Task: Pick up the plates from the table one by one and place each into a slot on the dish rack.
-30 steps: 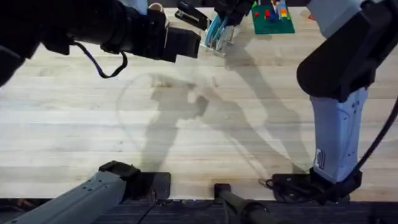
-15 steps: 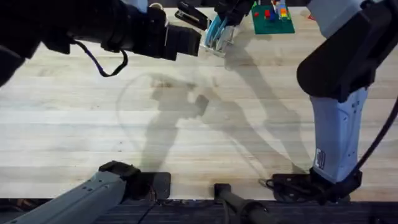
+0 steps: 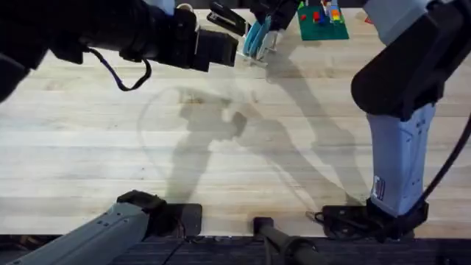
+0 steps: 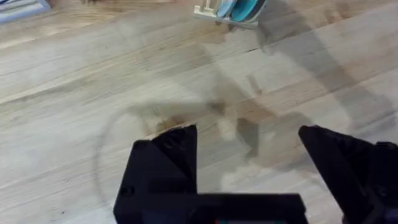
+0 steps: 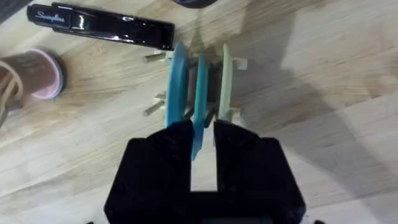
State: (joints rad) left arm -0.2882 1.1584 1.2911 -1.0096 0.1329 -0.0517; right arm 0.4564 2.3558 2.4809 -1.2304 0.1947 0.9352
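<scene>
The dish rack [image 5: 231, 109] stands at the table's far edge, with three plates upright in its slots: a blue one [image 5: 178, 78], a turquoise one [image 5: 200, 87] and a whitish one [image 5: 224, 74]. In the overhead view the rack [image 3: 259, 53] lies under my right gripper [image 3: 266, 16]. In the right wrist view that gripper [image 5: 203, 146] is partly open around the edge of the turquoise plate, which sits in the middle slot. My left gripper [image 4: 249, 152] hangs open over bare table [image 4: 74, 87], a little short of the rack [image 4: 211, 12] and left of it.
A black stapler [image 5: 99, 28] and a pink tape roll [image 5: 37, 74] lie just beyond the rack. A green baseplate with bricks [image 3: 322, 22] sits to the rack's right at the far edge. The left arm [image 3: 110, 33] stretches across the upper left.
My right gripper has opened slightly over the rack with the turquoise plate. The left arm has stayed put.
</scene>
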